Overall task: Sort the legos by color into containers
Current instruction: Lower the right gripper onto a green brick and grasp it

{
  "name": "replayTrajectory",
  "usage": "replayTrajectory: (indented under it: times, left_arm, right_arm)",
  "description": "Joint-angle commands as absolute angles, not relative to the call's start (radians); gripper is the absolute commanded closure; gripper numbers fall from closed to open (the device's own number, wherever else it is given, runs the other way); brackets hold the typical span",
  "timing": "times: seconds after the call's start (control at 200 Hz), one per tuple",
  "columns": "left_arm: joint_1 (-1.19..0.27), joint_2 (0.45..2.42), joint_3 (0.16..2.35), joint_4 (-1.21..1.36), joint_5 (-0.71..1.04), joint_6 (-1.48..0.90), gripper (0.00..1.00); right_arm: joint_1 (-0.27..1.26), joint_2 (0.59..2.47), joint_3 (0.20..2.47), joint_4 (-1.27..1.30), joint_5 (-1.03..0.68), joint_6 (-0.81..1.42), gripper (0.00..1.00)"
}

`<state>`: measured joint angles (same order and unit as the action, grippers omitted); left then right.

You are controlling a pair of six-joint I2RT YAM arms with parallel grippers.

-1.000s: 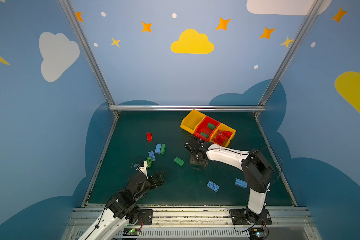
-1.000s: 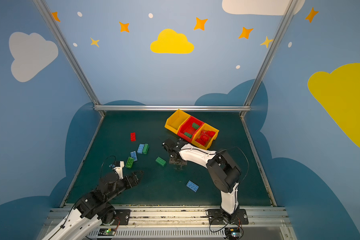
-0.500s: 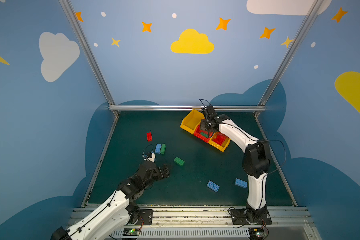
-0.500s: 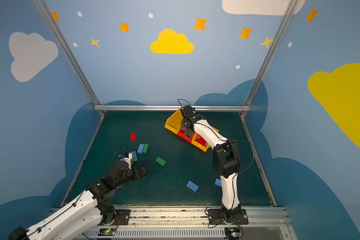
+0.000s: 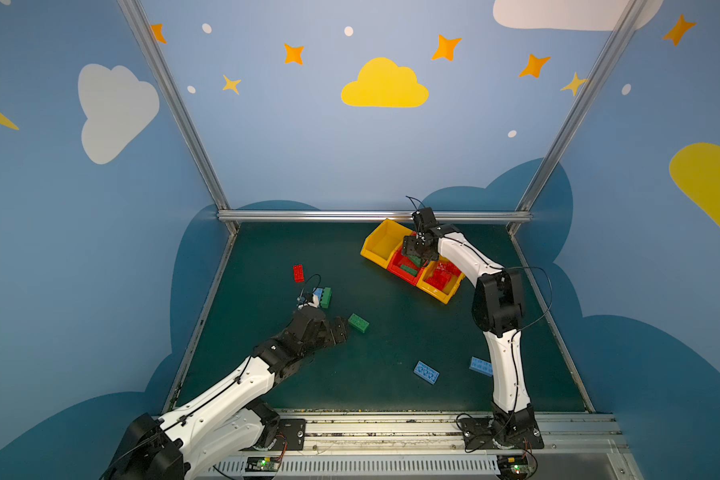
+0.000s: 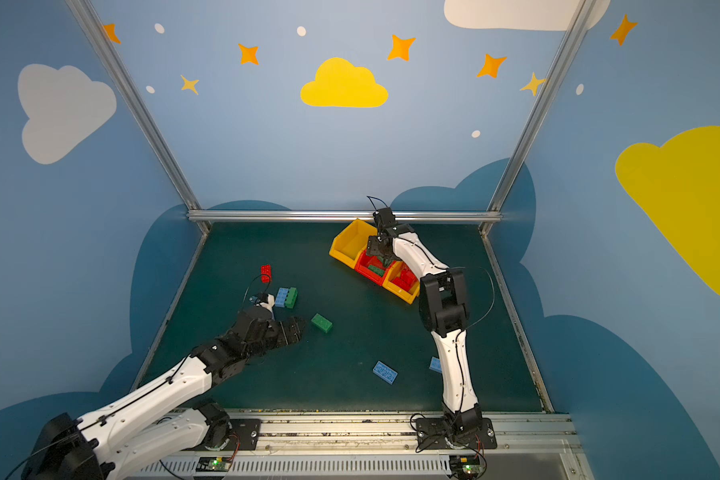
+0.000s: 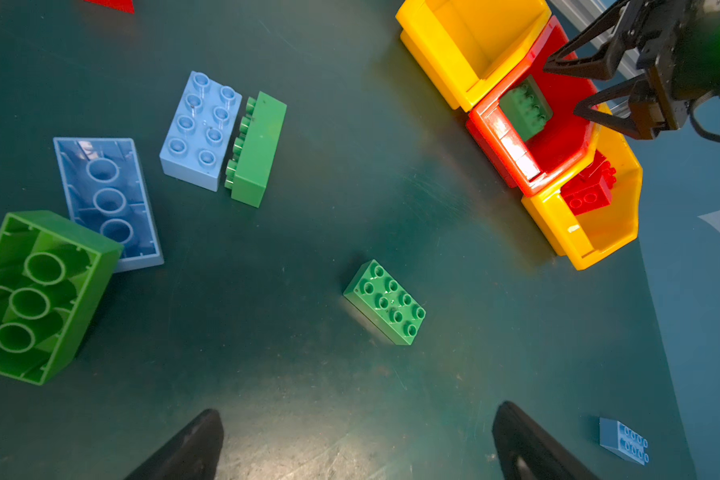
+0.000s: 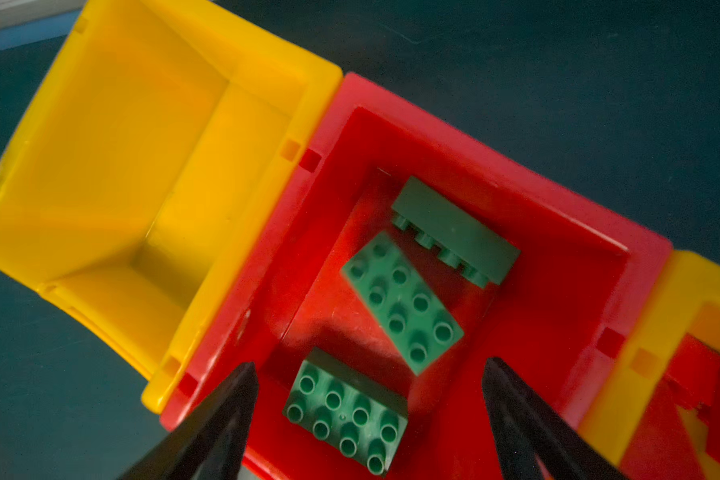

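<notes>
The containers stand at the back right: an empty yellow bin [image 5: 385, 243], a red bin [image 8: 558, 257] and a yellow bin [image 5: 443, 291] with red legos. My right gripper [image 8: 368, 365] hangs open over the red bin, where three green legos [image 8: 400, 299] lie loose. My left gripper [image 7: 358, 409] is open above bare mat, just short of a green lego [image 7: 385, 302], the same green lego [image 5: 358, 323] in a top view. A light blue lego [image 7: 202, 129] and a green one [image 7: 256, 149] lie side by side farther out.
An upside-down green brick [image 7: 38, 295] leans on an upside-down blue one [image 7: 109, 203] beside my left wrist. A red brick [image 5: 298, 273] lies at mid left. Two blue bricks [image 5: 426, 372] [image 5: 481, 365] lie near the front by my right arm.
My right gripper rose from the mat's middle to over the red bin and opened, letting go of a green lego. My left arm reached forward toward the lone green lego.
</notes>
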<state>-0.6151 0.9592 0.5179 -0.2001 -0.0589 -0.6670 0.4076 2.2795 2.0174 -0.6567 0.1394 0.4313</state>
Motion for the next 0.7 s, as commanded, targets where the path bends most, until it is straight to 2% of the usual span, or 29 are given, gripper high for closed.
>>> replayTrajectory:
  times: [0.0, 0.135, 0.325, 0.511, 0.696]
  left_arm:
    - [-0.609, 0.934, 0.528, -0.205, -0.071, -0.677, 0.0]
    - [-0.611, 0.852, 0.508, -0.261, -0.063, -0.705, 0.0]
    - [-0.609, 0.635, 0.431, -0.349, -0.058, -0.726, 0.0]
    - [-0.61, 0.381, 0.359, -0.457, -0.076, -0.787, 0.0]
    - [-0.612, 0.259, 0.338, -0.545, -0.074, -0.829, 0.0]
  right_arm:
    - [0.439, 2.158, 1.96, -0.653, 0.094, 0.398, 0.15]
    - [0.496, 2.021, 1.815, -0.614, 0.055, 0.377, 0.15]
    - [0.598, 1.878, 1.577, -0.492, -0.144, 0.344, 0.16]
    - [0.731, 1.867, 1.441, -0.424, -0.207, 0.327, 0.19]
    - [0.823, 1.892, 1.381, -0.364, -0.206, 0.325, 0.22]
